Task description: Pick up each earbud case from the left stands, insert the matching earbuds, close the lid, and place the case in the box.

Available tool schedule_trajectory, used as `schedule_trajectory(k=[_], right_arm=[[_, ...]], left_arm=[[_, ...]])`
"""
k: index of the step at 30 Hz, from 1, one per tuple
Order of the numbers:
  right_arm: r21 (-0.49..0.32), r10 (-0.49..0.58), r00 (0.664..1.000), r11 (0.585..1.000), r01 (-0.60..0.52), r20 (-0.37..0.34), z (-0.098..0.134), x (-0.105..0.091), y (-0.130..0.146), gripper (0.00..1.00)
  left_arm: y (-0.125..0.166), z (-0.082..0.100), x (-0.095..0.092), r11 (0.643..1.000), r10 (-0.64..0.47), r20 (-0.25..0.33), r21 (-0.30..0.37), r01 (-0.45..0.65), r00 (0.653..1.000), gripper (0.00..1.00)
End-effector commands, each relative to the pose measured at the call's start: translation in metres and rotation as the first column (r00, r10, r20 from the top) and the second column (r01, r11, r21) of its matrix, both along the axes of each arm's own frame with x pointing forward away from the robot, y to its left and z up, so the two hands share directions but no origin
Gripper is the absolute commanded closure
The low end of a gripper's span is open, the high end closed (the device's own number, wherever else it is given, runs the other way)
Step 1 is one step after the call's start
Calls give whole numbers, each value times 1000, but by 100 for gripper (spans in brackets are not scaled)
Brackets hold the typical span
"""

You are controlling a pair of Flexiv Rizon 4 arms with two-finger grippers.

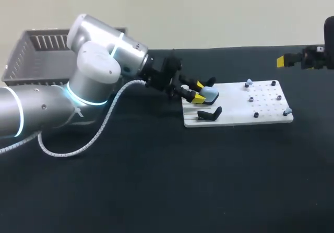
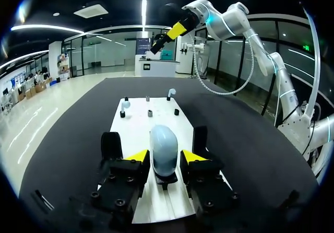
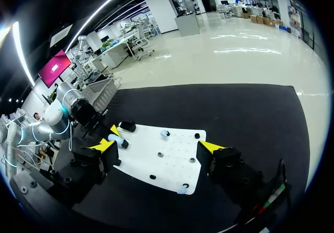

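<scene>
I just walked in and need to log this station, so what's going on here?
The left gripper is shut on a light blue earbud case. The case sits on its black stand at the left end of the white board and has not yet been lifted off. The right gripper is open and holds nothing, raised off to the right of the board. The grey box stands at the table's back left corner.

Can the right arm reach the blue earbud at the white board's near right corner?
Likely yes: the right gripper hangs open near that end, nothing covers the earbud, and the left gripper is at the other end.
</scene>
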State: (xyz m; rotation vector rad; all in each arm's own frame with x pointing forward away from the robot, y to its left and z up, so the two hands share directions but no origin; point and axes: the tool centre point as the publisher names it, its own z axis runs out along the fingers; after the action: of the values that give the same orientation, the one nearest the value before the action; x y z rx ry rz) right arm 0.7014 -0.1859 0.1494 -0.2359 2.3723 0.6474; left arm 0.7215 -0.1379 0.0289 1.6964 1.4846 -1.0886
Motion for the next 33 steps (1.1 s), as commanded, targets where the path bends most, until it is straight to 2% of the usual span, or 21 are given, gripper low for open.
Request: schedule_trajectory(k=[1, 9, 11, 12, 14, 16, 23, 33], right_arm=[[-1, -1, 1000, 1000, 1, 0, 0, 0, 0, 0], [-1, -1, 1000, 1000, 1, 0, 0, 0, 0, 0], [-1, -1, 1000, 1000, 1, 0, 0, 0, 0, 0], [-1, -1, 1000, 1000, 1, 0, 0, 0, 0, 0], [-1, -1, 1000, 1000, 1, 0, 0, 0, 0, 0], [-1, -1, 1000, 1000, 1, 0, 0, 0, 0, 0], [-1, -1, 1000, 1000, 1, 0, 0, 0, 0, 0], [-1, -1, 1000, 1000, 1, 0, 0, 0, 0, 0]], left_arm=[[-4, -2, 4, 1000, -10, -1, 0, 10, 1000, 56], [-8, -4, 4, 1000, -21, -4, 0, 21, 1000, 62], [-8, -4, 4, 1000, -23, -4, 2, 23, 1000, 69], [-8, -4, 4, 1000, -23, -4, 3, 23, 1000, 79], [-8, -4, 4, 1000, -23, -4, 4, 23, 1000, 91], [-8, -4, 3, 1000, -23, -2, 6, 23, 1000, 96], [-6, -2, -2, 1000, -18, 6, 7, 18, 1000, 100], [2, 19, -17, 1000, 20, 64, -22, -19, 998, 100]])
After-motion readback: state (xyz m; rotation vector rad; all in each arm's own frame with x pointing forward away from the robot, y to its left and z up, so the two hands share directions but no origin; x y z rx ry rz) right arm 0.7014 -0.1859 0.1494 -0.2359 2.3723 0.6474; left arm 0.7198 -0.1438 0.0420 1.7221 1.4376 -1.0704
